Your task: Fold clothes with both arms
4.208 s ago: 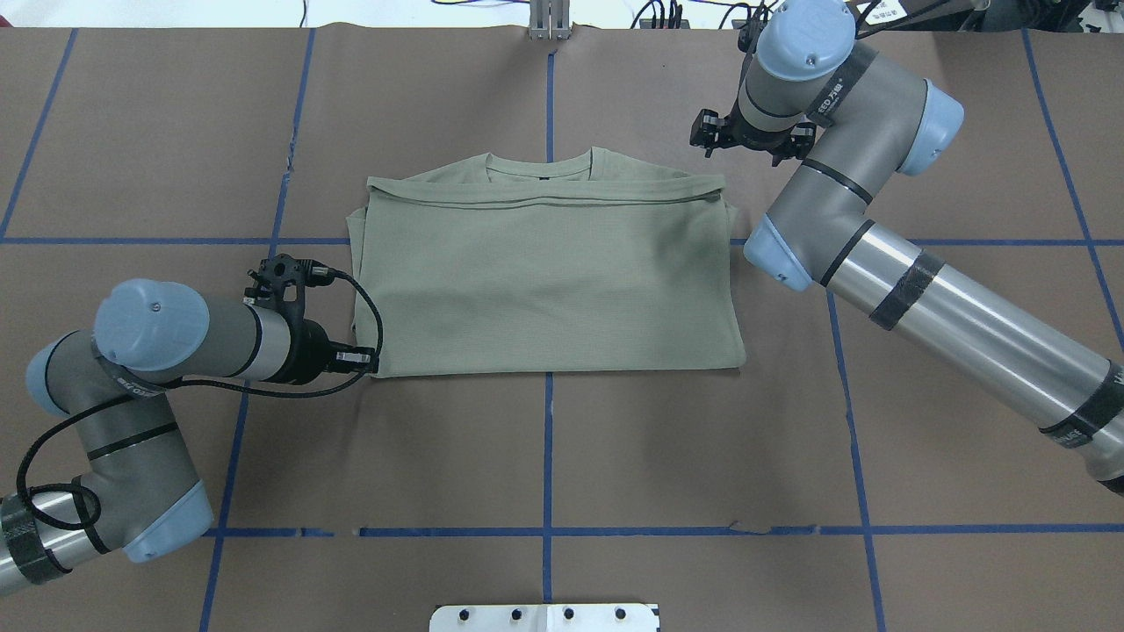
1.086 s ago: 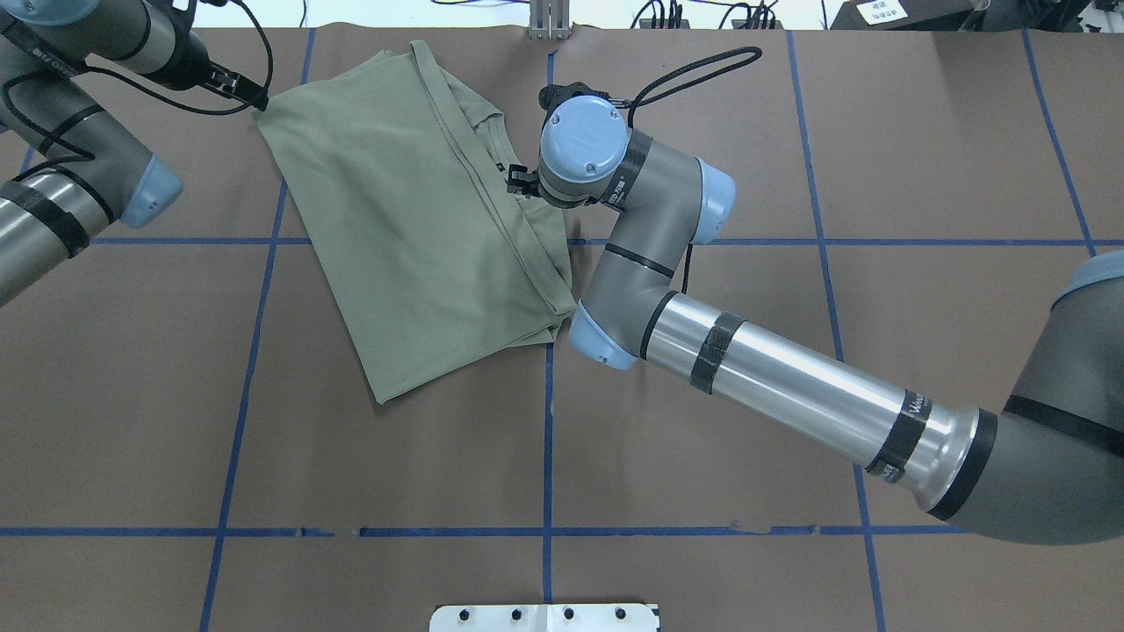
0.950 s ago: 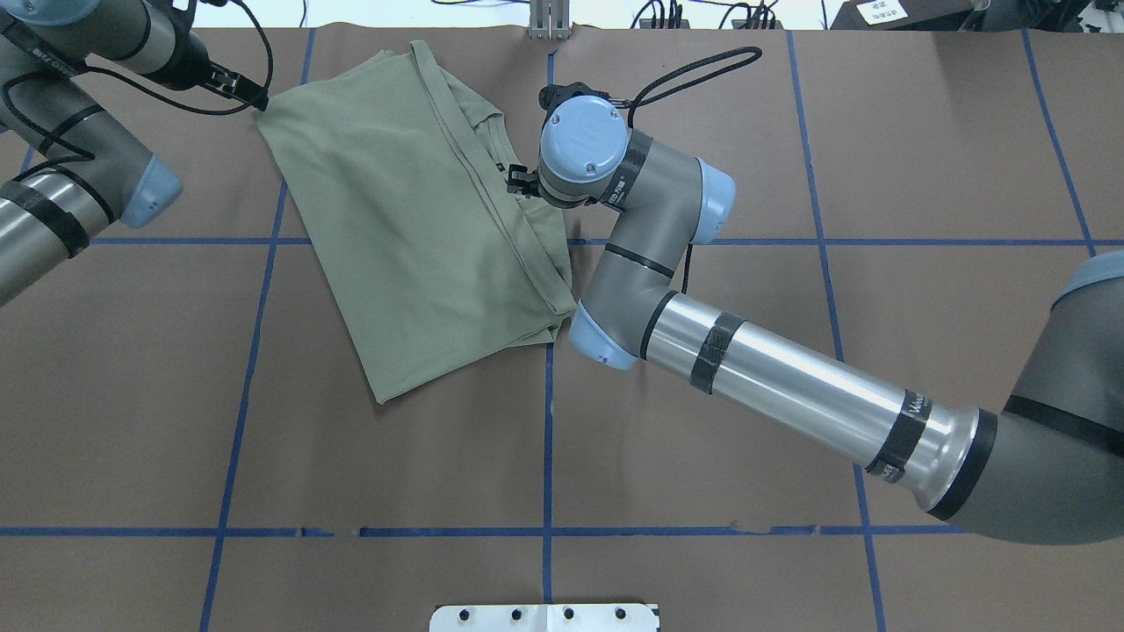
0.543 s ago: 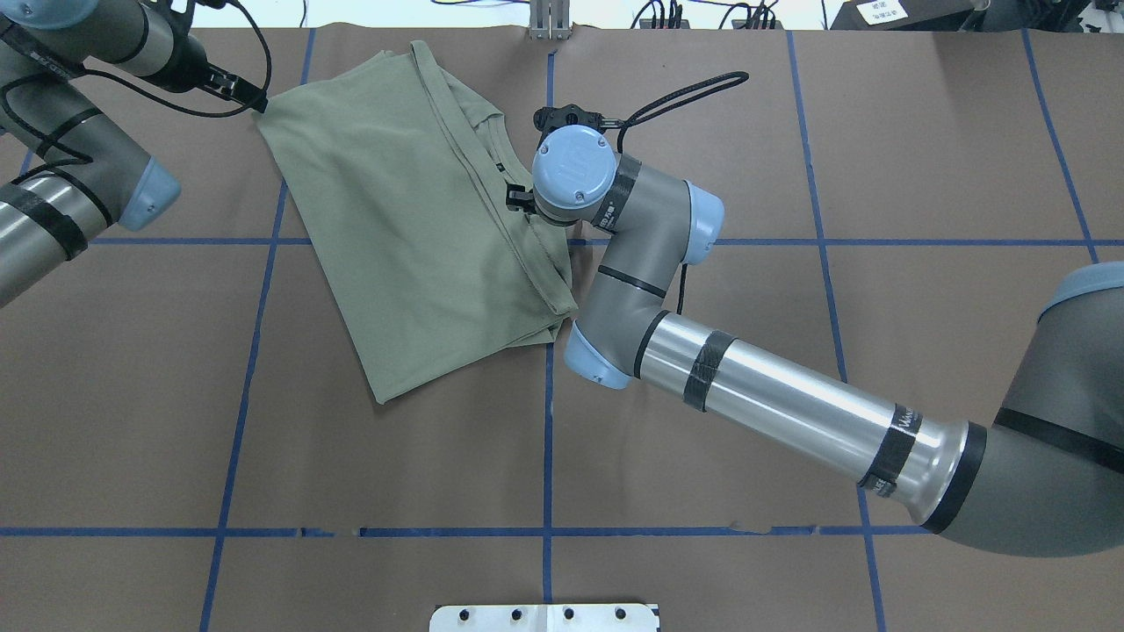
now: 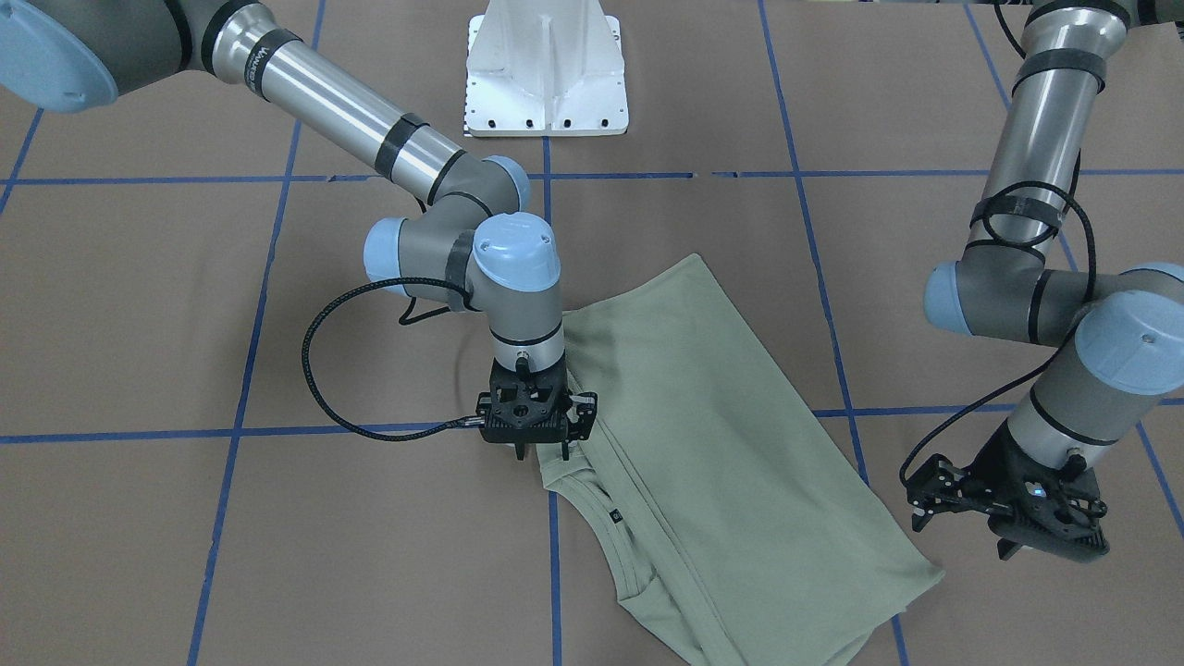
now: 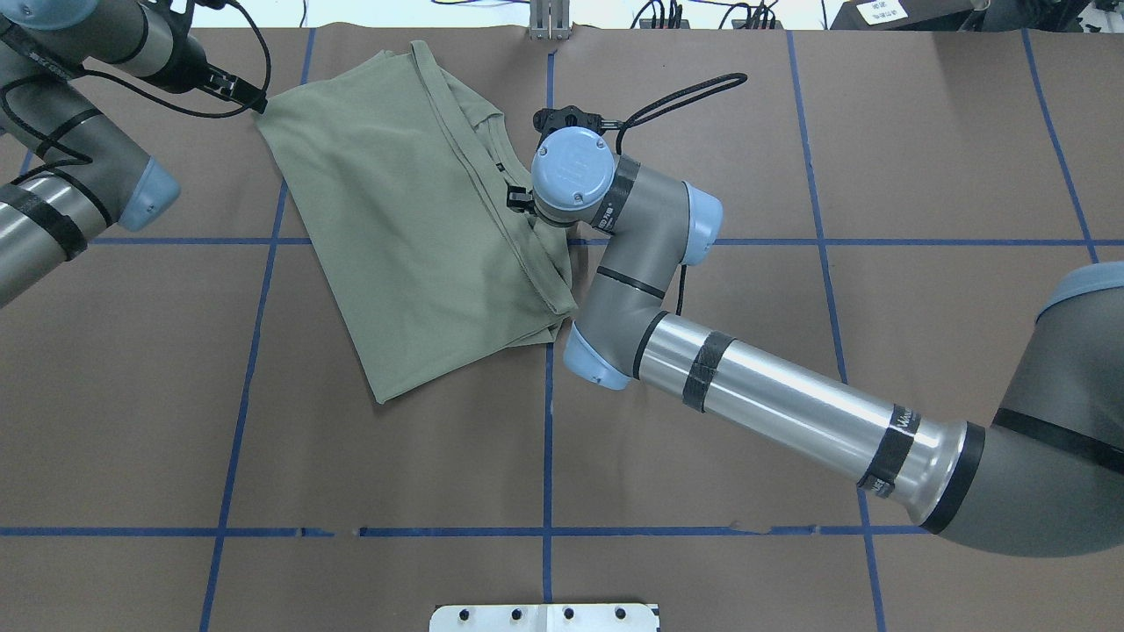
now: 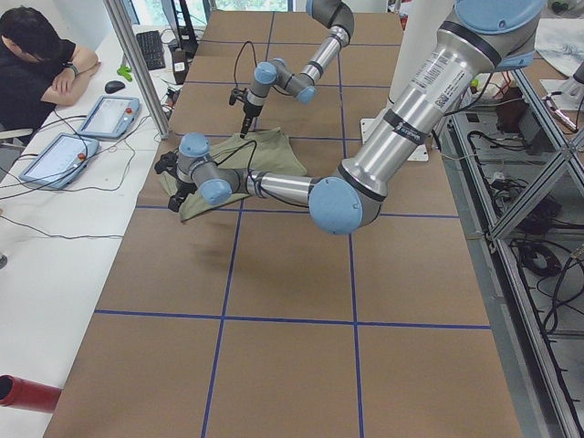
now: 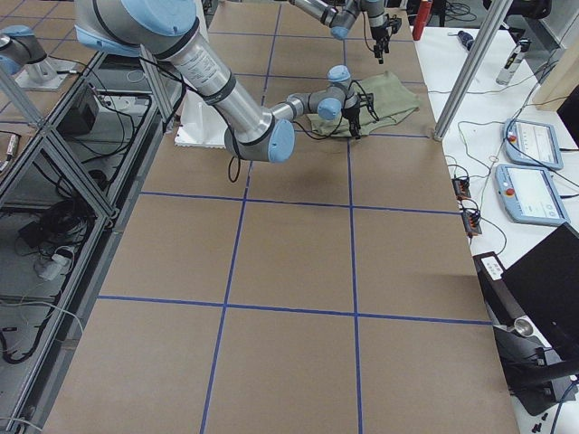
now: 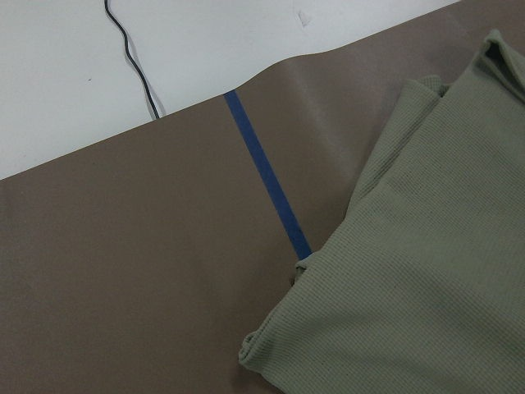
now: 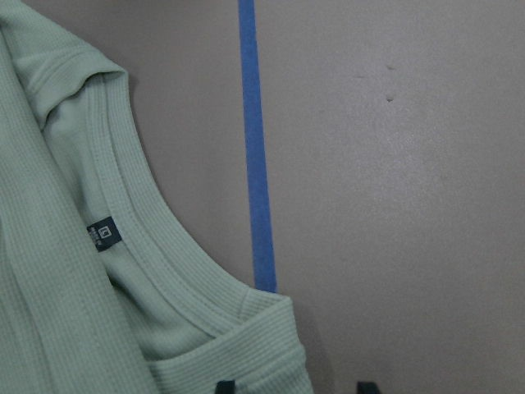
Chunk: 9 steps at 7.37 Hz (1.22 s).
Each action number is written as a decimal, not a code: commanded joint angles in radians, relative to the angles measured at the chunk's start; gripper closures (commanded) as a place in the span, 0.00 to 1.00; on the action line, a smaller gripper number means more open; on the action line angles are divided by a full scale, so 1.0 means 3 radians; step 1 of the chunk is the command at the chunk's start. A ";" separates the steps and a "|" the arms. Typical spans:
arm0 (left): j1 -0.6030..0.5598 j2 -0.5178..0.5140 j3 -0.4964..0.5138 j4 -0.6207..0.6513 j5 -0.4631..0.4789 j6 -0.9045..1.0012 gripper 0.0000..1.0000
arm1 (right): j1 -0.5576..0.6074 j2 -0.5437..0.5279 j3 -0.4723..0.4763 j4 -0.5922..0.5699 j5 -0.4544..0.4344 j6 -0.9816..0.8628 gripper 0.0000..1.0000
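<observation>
Shirt (image 5: 731, 444) lies under spread right hand (image 5: 541, 455), corner beside open left hand (image 6: 250, 95).

Robotics lab, test bench with an operators' desk alongside

A table (image 6: 395, 456) papered brown and ruled into squares by blue tape lines (image 6: 547, 439) has a white pedestal (image 5: 546, 69) at its edge, and a left arm (image 6: 44, 219) and a right arm (image 6: 790, 412) reach over it. In the exterior left view's upper left, a person (image 7: 36, 64) sits at a white side bench (image 7: 36, 274) with teach pendants (image 7: 109, 116), a keyboard (image 7: 151, 50) and loose cables (image 7: 27, 187). Aluminium framing (image 8: 54, 140) lines the exterior right view's left.
</observation>
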 commanded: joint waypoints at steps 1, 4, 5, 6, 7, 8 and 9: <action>0.0000 -0.0001 0.0000 0.0000 0.0000 -0.0004 0.00 | -0.0001 0.0011 -0.0001 0.0000 0.0000 0.0000 0.48; 0.0000 0.0004 -0.0005 0.0005 0.0000 0.0001 0.00 | -0.0016 0.0016 -0.0001 -0.0005 0.0000 0.0005 0.65; 0.0000 0.0009 0.0000 0.0005 0.0000 0.0001 0.00 | -0.0016 0.0016 -0.0001 0.0000 0.0000 0.0005 0.65; 0.0000 0.0009 0.0000 0.0005 0.0000 0.0001 0.00 | -0.0016 0.0016 -0.0001 0.0000 0.0000 0.0005 0.70; 0.0000 0.0009 0.0000 0.0005 0.0000 0.0001 0.00 | -0.0016 0.0016 -0.0001 -0.0005 0.0000 0.0005 0.91; 0.0000 0.0009 -0.0005 0.0005 0.0000 -0.0004 0.00 | -0.0016 0.0022 -0.0001 -0.0015 0.0005 0.0015 1.00; 0.0000 0.0009 -0.0005 0.0005 0.0000 -0.0004 0.00 | -0.0016 0.0027 0.0030 -0.0020 0.0005 0.0035 1.00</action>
